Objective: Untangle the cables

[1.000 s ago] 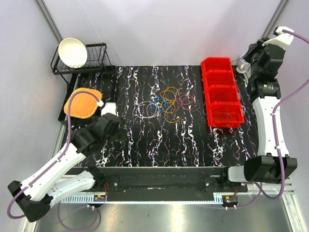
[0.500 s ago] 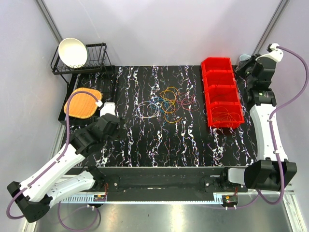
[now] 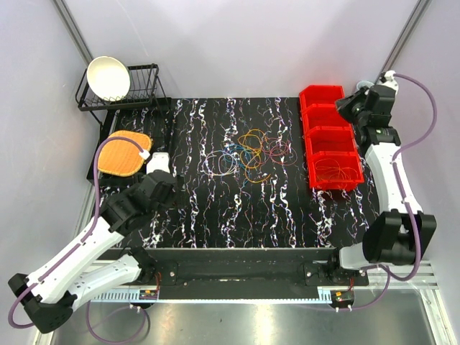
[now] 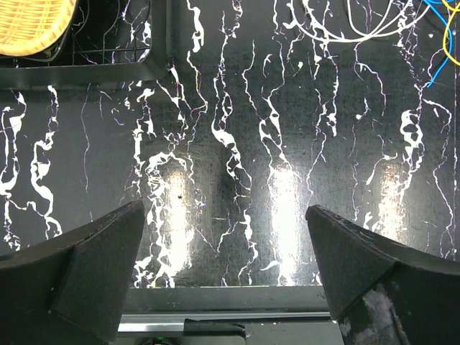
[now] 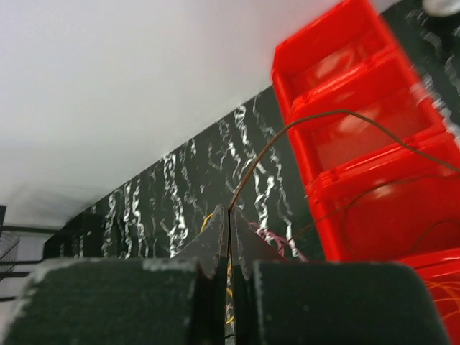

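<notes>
The cables (image 3: pixel 248 154) lie as thin loops of yellow, orange, blue, purple and red in the middle of the black marbled mat (image 3: pixel 215 208). My right gripper (image 3: pixel 353 108) hangs above the far red bins (image 3: pixel 329 136). In the right wrist view it (image 5: pixel 230 213) is shut on one thin reddish-brown wire (image 5: pixel 302 122) that arcs over the bins (image 5: pixel 345 65). My left gripper (image 3: pixel 175 194) is open and empty above the mat's near left part. In the left wrist view its jaws (image 4: pixel 224 210) stand wide apart, with yellow (image 4: pixel 374 32) and blue (image 4: pixel 438 57) loops at the top right.
The nearest red bin holds several orange wires (image 3: pixel 338 170). A black wire rack (image 3: pixel 136 97) with a white bowl (image 3: pixel 108 77) stands at the back left. An orange woven basket (image 3: pixel 123 152) lies beside the left arm; it also shows in the left wrist view (image 4: pixel 29 21).
My right gripper has swung left from beyond the table's right edge to above the far red bins. The left arm has barely shifted.
</notes>
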Controlling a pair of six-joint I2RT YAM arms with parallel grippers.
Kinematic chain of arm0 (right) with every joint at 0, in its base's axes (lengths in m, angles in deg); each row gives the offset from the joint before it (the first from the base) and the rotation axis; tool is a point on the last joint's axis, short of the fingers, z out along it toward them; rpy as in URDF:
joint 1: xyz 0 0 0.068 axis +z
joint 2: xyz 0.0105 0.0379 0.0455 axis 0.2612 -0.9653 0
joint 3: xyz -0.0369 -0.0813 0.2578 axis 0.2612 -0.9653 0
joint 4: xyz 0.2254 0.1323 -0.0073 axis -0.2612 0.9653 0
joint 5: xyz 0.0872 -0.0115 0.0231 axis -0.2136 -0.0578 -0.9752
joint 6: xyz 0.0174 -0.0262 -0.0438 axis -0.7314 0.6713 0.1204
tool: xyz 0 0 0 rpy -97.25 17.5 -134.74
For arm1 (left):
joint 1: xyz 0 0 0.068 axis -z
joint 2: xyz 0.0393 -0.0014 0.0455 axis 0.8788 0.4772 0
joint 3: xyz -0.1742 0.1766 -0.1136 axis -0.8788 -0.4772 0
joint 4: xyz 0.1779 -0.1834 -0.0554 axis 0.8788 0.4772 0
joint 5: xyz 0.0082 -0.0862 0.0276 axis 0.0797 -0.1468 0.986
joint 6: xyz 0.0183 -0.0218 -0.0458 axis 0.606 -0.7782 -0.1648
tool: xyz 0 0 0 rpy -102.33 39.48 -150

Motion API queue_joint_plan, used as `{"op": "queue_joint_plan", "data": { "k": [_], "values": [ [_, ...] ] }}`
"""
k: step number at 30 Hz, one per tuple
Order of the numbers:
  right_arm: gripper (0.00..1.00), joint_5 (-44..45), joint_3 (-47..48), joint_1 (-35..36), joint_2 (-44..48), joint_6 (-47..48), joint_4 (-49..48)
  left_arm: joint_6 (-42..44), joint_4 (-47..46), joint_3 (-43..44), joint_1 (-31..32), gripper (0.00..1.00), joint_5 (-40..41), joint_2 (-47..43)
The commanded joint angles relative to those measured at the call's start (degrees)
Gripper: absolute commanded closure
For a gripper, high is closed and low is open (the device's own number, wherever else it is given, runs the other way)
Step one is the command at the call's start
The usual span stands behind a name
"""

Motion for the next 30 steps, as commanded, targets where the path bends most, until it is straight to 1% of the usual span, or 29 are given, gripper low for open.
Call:
{"op": "queue_joint_plan", "data": {
  "k": [1,11,12,15,17,19,22,23,24,25,26,27,28,29,30],
  "values": [
    [1.0,-9.09,-1.9,-0.22,-1.97,-6.28,-3.75,0.29,-1.92,-0.07,0.19,0.01,2.12,-0.45],
    [1.0,-16.92,-5.95,-0.3,-4.44,-12.7,-10.43,0.2,-1.92,-0.15,0.19,0.01,2.3,-0.62],
    [1.0,-17.71,-6.04,-0.39,-4.7,-13.4,-13.48,0.2,-1.92,-0.15,0.19,0.01,2.3,-0.62],
    [1.0,-21.93,-6.04,-0.39,-5.93,-16.13,-17.71,0.2,-1.92,-0.15,0.19,0.01,2.3,-0.62],
    [1.0,-24.21,-5.87,-0.57,-6.81,-17.71,-19.57,0.29,-1.83,-0.15,0.19,0.01,2.3,-0.54],
    [1.0,-24.66,-6.13,-0.92,-7.16,-18.24,-20.71,0.2,-1.92,-0.15,0.19,0.01,2.39,-0.54],
    [1.0,-25.8,-7.18,-2.76,-7.69,-18.5,-22.73,0.2,-1.92,-0.15,0.19,0.01,2.47,-0.89],
    [1.0,-26.76,-7.71,-4.33,-8.39,-18.68,-23.96,0.2,-1.92,-0.15,0.19,0.01,2.47,-0.89],
    [1.0,-27.73,-8.15,-5.13,-8.83,-18.86,-26.67,0.12,-1.83,-0.15,0.19,0.01,2.47,-0.89],
    [1.0,-30.52,-8.93,-6.36,-9.44,-20.25,-28.43,0.2,-1.83,-0.15,0.19,0.01,2.39,-0.89],
    [1.0,-32.38,-9.55,-8.63,-10.93,-21.31,-30.8,0.29,-1.92,-0.15,0.19,0.01,2.39,-0.8],
    [1.0,-35.35,-11.12,-9.96,-11.73,-22.8,-35.61,0.29,-1.92,-0.15,0.1,0.01,2.39,-0.8],
    [1.0,-36.78,-12.1,-11.02,-13.47,-26.21,-38.88,0.29,-1.92,-0.15,0.19,0.01,2.3,-0.71],
    [1.0,-38.27,-13.06,-13.03,-14.71,-27.98,-46.48,0.29,-1.83,-0.07,0.19,0.01,2.3,-0.45],
    [1.0,-40.72,-14.12,-13.83,-15.94,-29.65,-49.51,0.29,-1.83,-0.07,0.19,0.01,2.3,-0.36]
  ]
}}
